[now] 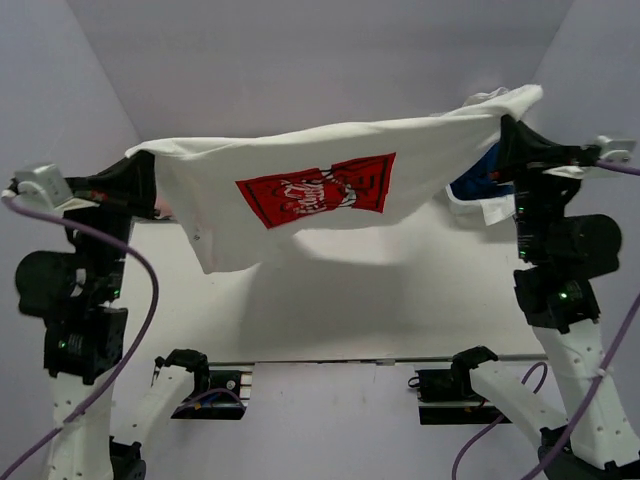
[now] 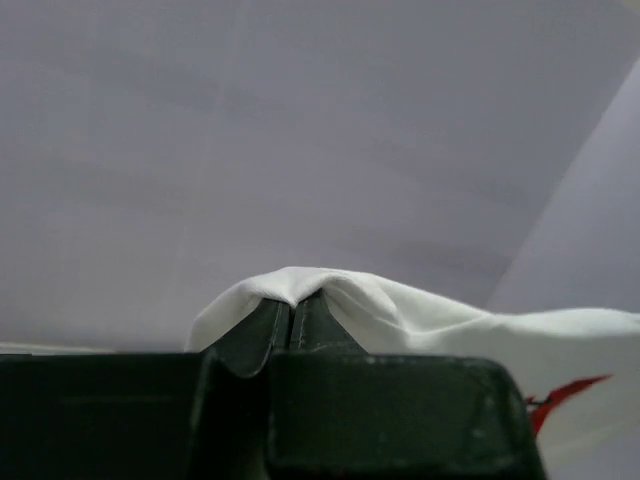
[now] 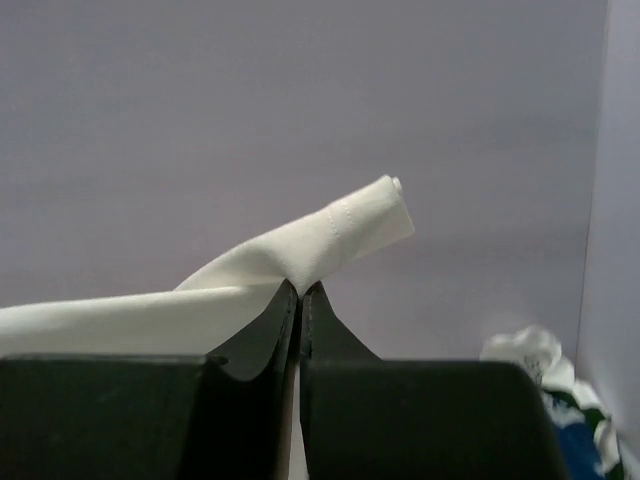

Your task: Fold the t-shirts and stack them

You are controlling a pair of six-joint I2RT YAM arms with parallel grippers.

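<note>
A plain white table point(image 1: 400, 310) sits between pale walls. Above it we hold the white cotton t-shirt with a red rectangular print point(image 1: 420, 150) stretched in mid-air. Our left gripper point(image 1: 143, 172) and right gripper point(image 1: 507, 128) are each pinched tight on an edge, probably to spread it flat for folding. At the far right lies crumpled blue cloth point(image 1: 468, 186).

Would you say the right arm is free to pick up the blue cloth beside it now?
Probably not yet: the right gripper is shut on the white cloth t-shirt with the red print, stretched in the air to the left gripper; the blue cloth lies close, though.
</note>
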